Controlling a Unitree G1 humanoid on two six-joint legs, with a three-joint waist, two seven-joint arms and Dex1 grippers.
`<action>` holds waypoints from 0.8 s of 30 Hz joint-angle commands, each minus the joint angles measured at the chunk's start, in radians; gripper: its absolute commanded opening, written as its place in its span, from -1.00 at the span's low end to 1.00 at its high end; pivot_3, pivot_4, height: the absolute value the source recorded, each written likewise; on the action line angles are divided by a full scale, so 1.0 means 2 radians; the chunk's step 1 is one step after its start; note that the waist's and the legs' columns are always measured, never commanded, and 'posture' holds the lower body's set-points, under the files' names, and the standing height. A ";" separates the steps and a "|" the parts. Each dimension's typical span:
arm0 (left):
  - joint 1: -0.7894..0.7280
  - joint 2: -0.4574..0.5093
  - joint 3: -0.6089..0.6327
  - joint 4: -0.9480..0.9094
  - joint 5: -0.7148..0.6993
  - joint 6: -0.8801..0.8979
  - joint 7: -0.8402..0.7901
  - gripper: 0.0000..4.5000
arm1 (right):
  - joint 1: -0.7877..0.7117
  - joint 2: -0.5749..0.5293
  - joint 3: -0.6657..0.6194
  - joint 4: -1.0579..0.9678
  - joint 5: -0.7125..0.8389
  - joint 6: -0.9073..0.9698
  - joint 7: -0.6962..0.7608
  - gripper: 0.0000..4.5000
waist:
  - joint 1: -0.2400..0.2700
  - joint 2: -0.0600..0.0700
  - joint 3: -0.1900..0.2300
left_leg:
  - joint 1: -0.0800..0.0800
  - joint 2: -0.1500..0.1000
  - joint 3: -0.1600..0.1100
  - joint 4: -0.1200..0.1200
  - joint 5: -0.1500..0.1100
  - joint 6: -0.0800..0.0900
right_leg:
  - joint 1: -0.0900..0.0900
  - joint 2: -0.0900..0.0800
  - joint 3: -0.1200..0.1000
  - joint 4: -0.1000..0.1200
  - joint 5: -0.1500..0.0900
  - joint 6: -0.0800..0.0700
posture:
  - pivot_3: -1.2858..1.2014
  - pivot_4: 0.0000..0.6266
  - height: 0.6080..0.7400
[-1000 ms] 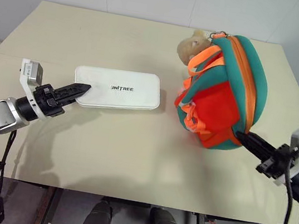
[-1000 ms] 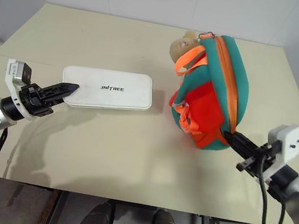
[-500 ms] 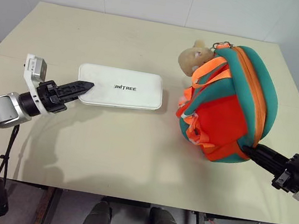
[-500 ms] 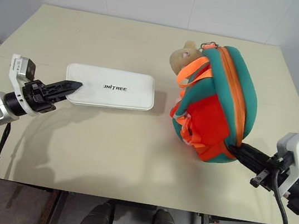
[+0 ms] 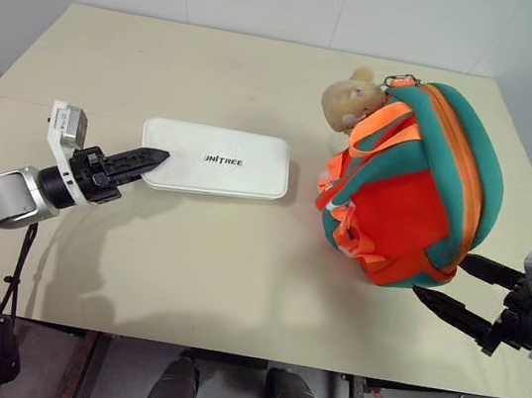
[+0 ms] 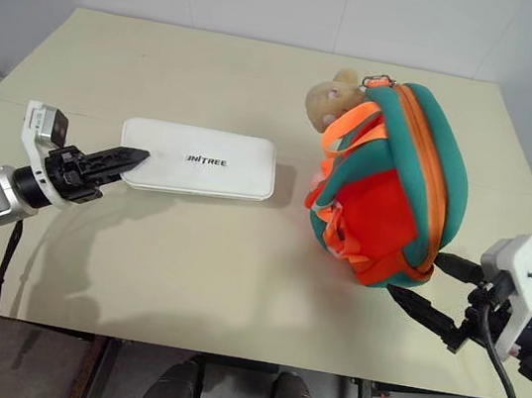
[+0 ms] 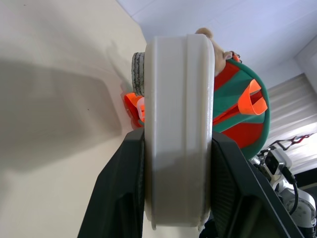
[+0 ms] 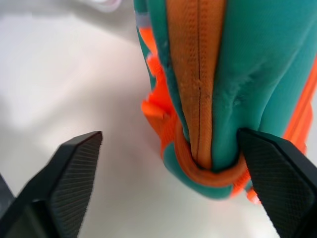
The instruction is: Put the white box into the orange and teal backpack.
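White box (image 5: 216,160) is held up above your bench (image 5: 187,257), its end clamped in your left pincer (image 5: 148,156). Your right pincer (image 5: 461,286) gapes wide beside the backpack (image 5: 418,187), standing at the right.

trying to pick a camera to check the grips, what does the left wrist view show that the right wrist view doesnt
Left wrist view alone: the white box clamped edge-on between the left gripper, whose black fingers press its two faces, with the plush toy charm past it.

Right wrist view alone: the right gripper spread wide open, holding nothing, and the backpack's orange zipper band up close, zipped shut.

Both share: the orange and teal backpack and the beige table.
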 commanded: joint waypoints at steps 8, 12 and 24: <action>-0.015 -0.009 0.012 -0.008 0.012 -0.003 -0.022 -0.41 | 0.076 -0.024 0.010 -0.044 -0.045 0.024 0.025 1.00 | 0.000 -0.001 -0.001 | 0.000 0.000 0.000 0.000 0.000 0.000 | 0.000 0.000 0.000 0.000 0.000 0.001 | 0.03 -0.52 1.00; -0.015 -0.011 0.014 -0.009 0.015 -0.002 -0.024 -0.41 | 0.108 -0.027 0.023 -0.058 -0.060 0.020 0.034 1.00 | 0.000 -0.007 -0.004 | 0.000 0.000 0.000 0.000 0.000 0.000 | 0.000 0.000 0.000 0.000 0.000 0.000 | 0.03 -0.52 1.00; -0.014 -0.013 0.019 -0.009 0.019 -0.005 -0.024 -0.41 | -0.018 -0.005 0.052 -0.019 -0.054 -0.005 0.004 1.00 | 0.000 -0.009 -0.006 | 0.000 0.001 0.001 0.001 0.001 0.002 | 0.002 0.000 0.000 -0.006 0.004 -0.004 | 0.03 -0.52 1.00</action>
